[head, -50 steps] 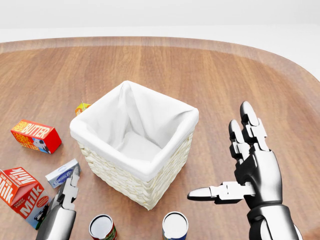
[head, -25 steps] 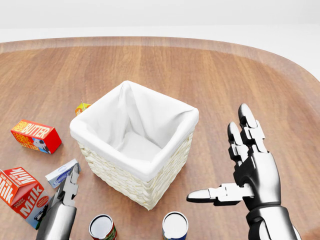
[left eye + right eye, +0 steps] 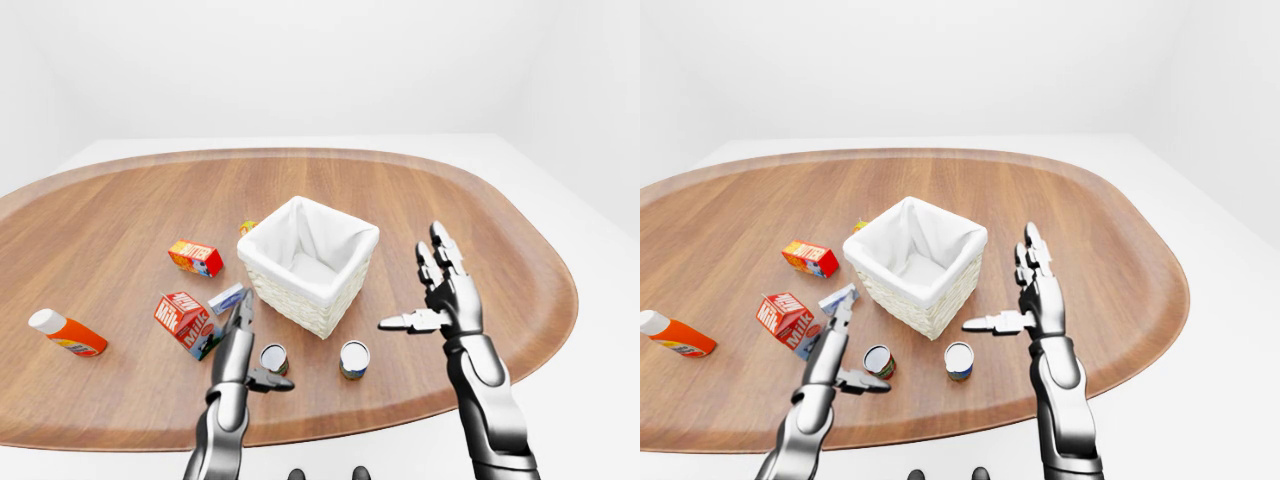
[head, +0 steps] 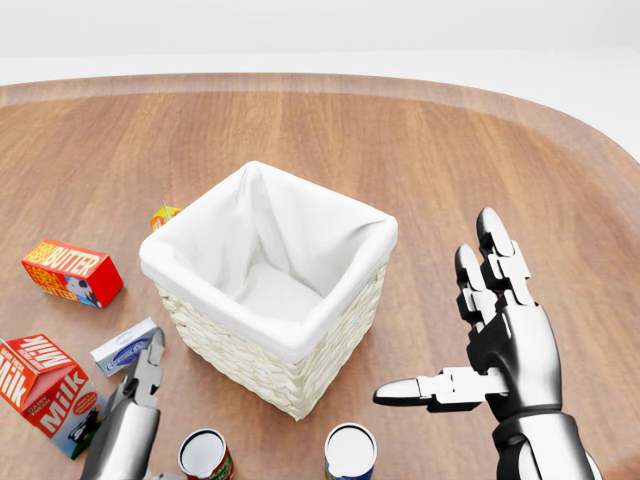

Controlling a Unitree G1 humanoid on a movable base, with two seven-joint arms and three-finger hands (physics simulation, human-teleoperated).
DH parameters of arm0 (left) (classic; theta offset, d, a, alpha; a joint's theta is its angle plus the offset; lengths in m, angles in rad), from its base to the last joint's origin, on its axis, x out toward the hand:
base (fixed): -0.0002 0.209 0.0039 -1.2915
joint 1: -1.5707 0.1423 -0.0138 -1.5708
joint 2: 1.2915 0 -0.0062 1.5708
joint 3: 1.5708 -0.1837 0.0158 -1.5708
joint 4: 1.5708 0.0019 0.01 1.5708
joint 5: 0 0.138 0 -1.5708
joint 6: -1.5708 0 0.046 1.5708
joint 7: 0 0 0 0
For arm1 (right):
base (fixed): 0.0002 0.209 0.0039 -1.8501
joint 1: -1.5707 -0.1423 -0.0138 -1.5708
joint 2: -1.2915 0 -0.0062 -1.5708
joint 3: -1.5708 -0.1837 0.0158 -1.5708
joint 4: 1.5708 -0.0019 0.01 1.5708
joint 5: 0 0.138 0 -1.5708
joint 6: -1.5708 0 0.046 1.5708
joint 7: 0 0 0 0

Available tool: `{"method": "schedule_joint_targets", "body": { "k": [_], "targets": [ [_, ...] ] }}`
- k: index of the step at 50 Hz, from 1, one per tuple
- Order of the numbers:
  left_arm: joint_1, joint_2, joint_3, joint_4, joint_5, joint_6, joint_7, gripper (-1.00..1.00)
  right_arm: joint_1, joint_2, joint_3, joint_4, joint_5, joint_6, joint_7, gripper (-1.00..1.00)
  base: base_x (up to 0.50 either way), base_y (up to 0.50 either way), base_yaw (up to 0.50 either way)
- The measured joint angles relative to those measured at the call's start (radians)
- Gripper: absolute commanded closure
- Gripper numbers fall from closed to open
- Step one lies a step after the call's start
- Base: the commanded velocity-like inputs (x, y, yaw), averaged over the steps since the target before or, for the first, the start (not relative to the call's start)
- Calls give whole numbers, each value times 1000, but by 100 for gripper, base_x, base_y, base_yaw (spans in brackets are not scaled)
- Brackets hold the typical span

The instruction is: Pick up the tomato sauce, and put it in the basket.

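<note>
Your table (image 3: 480, 200) is a broad wooden oval, and everything sits toward its near edge in the left-eye view. The basket (image 4: 268, 290), wicker with a white liner, stands between your two hands, its mouth unobstructed. Your right hand (image 4: 490, 330) hovers just right of it, fingers (image 4: 496, 240) spread apart and pointing up, thumb stretched leftward toward the basket's lower corner, gripping nothing. Your left hand (image 3: 243, 345) is low at the basket's left, fingers apart, thumb reaching right toward the red-labelled can (image 3: 273, 358); that can lies just beside the thumb tip, and you cannot tell whether they touch.

The red can looks like the tomato sauce, though its label is too small to read. A second can (image 4: 350, 452), blue-labelled, stands just right of it, below the right thumb. Left of your left fingers, close by, lies the milk carton (image 4: 42, 388), with a small blue-and-white box (image 4: 126, 346) between it and the basket. Behind the carton sits the butter box (image 4: 72, 272) and, well apart to the left, an orange bottle (image 3: 67, 333) on its side. A small yellow-orange item (image 4: 164, 215) peeks from behind the basket's left corner.
</note>
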Motion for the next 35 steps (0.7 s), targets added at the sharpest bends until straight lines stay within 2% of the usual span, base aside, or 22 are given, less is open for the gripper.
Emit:
{"method": "schedule_joint_targets", "body": {
  "k": [35],
  "targets": [
    [-57,-2,-14,155,-13,-1,46,-97,-5,-1,-2,4,1,0,-2,-100,0,0,0]
  ]
}}
